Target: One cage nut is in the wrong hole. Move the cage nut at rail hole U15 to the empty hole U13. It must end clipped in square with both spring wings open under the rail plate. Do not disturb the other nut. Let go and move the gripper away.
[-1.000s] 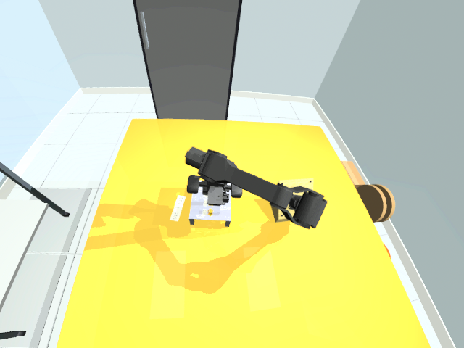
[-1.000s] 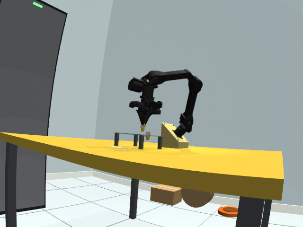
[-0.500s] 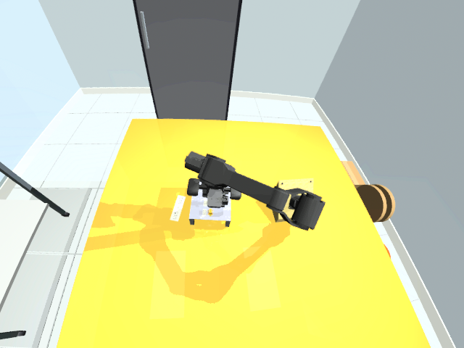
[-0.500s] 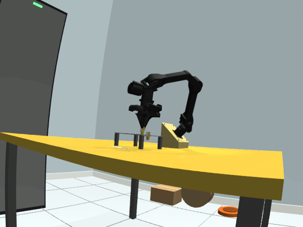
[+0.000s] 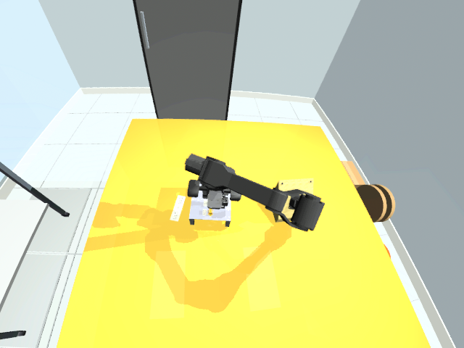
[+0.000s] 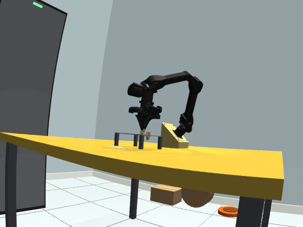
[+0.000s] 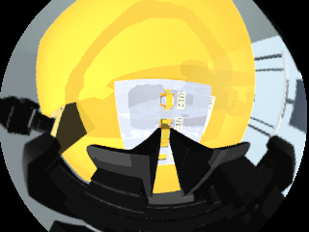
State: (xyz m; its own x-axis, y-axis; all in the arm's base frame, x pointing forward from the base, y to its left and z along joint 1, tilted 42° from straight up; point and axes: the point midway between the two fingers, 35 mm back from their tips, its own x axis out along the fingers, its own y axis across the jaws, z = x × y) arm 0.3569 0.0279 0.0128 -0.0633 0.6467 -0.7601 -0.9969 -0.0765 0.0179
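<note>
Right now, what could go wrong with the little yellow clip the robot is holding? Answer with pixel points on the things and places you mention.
The gripper [image 6: 143, 129] [image 7: 165, 130] is pinching the held clip [image 6: 143, 132] [image 7: 165, 122] right at the metal plate [image 5: 198, 216] [image 7: 137, 103], so it might go in crooked or get stuck on the hole's edge. The other clip [image 5: 210, 212] [image 6: 147, 135] [image 7: 167, 100] sits close by, so a sideways slip could bump it.
</note>
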